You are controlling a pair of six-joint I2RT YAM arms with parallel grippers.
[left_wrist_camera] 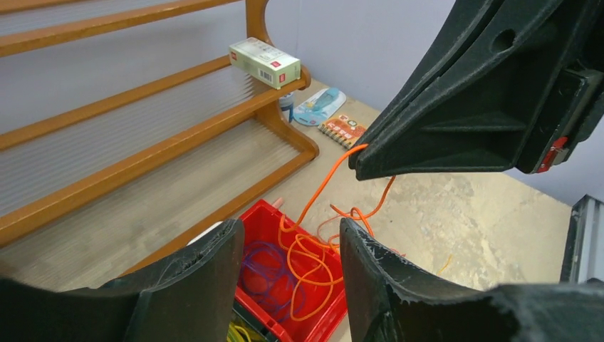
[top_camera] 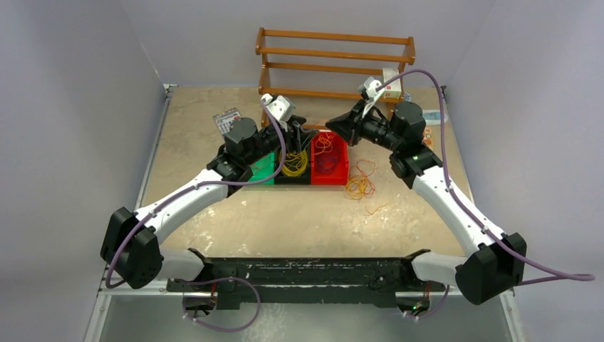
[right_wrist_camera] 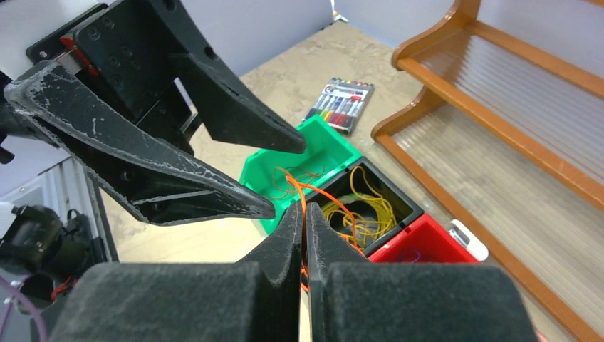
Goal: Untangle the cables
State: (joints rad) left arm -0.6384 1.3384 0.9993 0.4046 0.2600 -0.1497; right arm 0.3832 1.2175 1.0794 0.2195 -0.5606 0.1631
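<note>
The left gripper (right_wrist_camera: 288, 178) and right gripper (right_wrist_camera: 304, 217) are hanging nose to nose over the bins (top_camera: 292, 181), leaving you only a narrow gap. An orange cable (left_wrist_camera: 324, 182) is stretching across that gap down to the red bin (top_camera: 330, 183). The wooden rack (top_camera: 335, 53) is blocking you just behind the bins, loose cables (top_camera: 360, 187) are lying beside the red bin, and the bare near-side table (top_camera: 299, 228) is giving you open room.

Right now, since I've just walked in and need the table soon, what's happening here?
The right gripper is shut on an orange cable that rises from the red bin. The left gripper hangs open close by, holding nothing. The black bin holds yellow loops; a small tangle sits on the table beside the red bin.
</note>
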